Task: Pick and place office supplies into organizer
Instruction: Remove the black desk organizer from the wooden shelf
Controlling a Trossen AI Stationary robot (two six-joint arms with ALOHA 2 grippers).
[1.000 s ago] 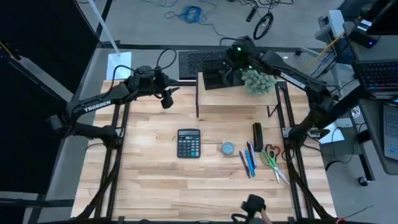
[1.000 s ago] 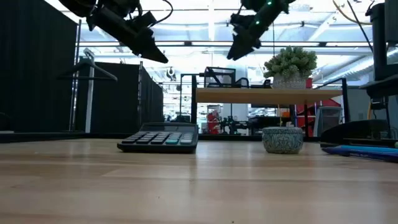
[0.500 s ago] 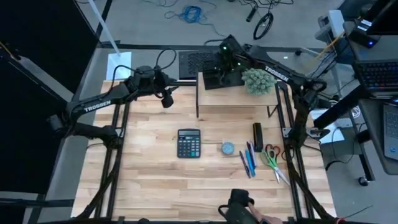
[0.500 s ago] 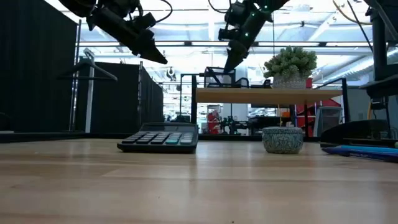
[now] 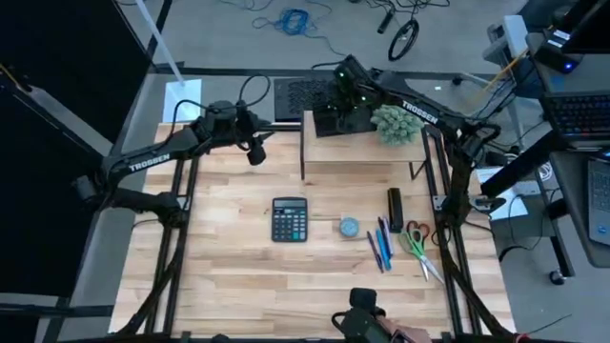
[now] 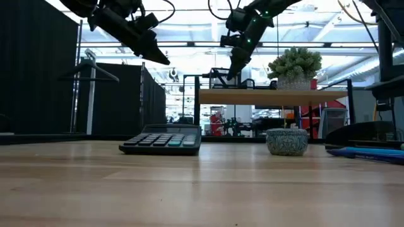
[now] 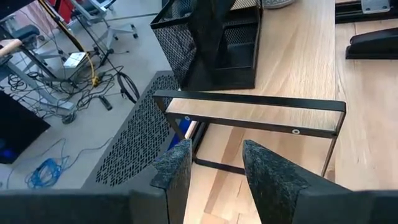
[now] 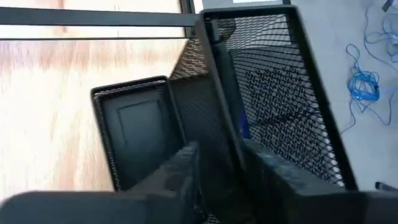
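Note:
The black mesh organizer (image 5: 327, 119) stands on the wooden shelf riser (image 5: 362, 148) at the table's far middle. My right gripper (image 5: 340, 107) reaches down into it from the right and is open around one of its upright walls. On the table's right part lie the blue and dark pens (image 5: 381, 246), the scissors (image 5: 416, 244) and the round blue-grey disc (image 5: 349, 227). My left gripper (image 5: 255, 152) hangs in the air left of the riser, open, with nothing between its fingers (image 7: 180, 168). My right gripper (image 8: 221, 158) has an upright mesh wall (image 8: 217, 115) of the organizer between its two open fingers, one finger (image 8: 180, 171) in the compartment on each side. The fingers come from above, slanting down. The organizer stands on the riser.
A black calculator (image 5: 289, 219) lies mid-table and a black stapler (image 5: 395, 208) beside the pens. A fuzzy green plant (image 5: 396, 124) stands on the riser right of the organizer. A person's hand (image 5: 410, 333) with a dark device shows at the near edge.
My right gripper has moved toward the table's left edge and down onto the organizer, and its fingers are open around the mesh wall. The hand with the dark device at the near edge has shifted left.

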